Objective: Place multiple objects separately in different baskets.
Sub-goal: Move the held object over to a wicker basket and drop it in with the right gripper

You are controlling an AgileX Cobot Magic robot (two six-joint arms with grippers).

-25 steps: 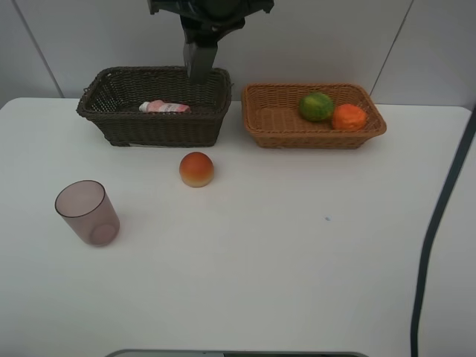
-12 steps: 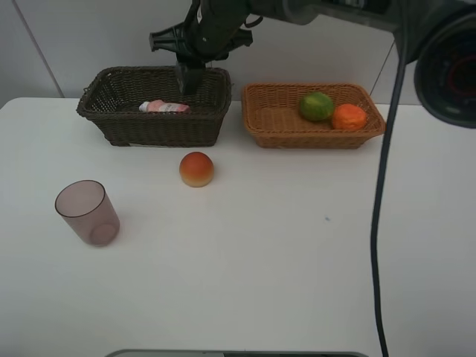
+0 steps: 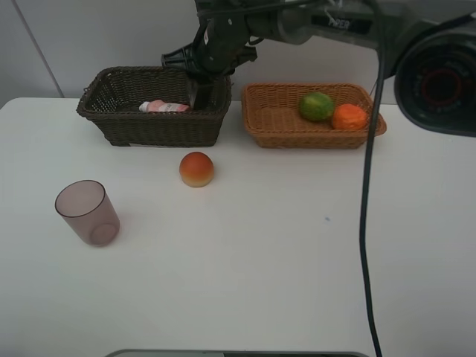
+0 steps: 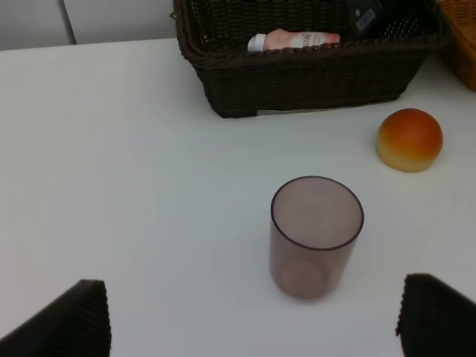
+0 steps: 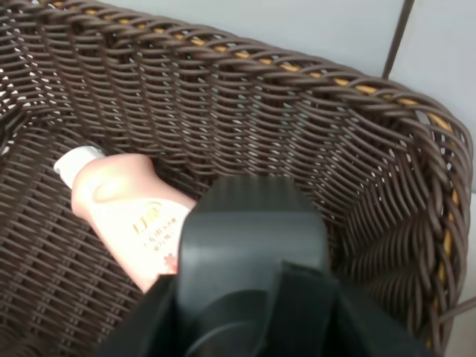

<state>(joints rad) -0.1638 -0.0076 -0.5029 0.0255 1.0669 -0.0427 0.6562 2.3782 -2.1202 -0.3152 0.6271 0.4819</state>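
My right gripper is shut on the black rectangular bottle and holds it low inside the right end of the dark brown basket. The right wrist view shows that bottle just above the pink white-capped bottle, which lies on the basket floor. The green citrus and the tangerine lie in the light tan basket. The peach-like fruit sits on the table before the dark basket. My left gripper is open, near the upright mauve cup.
A black cable hangs down over the right half of the table. The two baskets stand side by side at the table's far edge against the wall. The cup stands at the left, apart from the fruit.
The right arm has swung in from above and lowered the black bottle into the right end of the dark basket. The cup, fruits and pink bottle have not moved.
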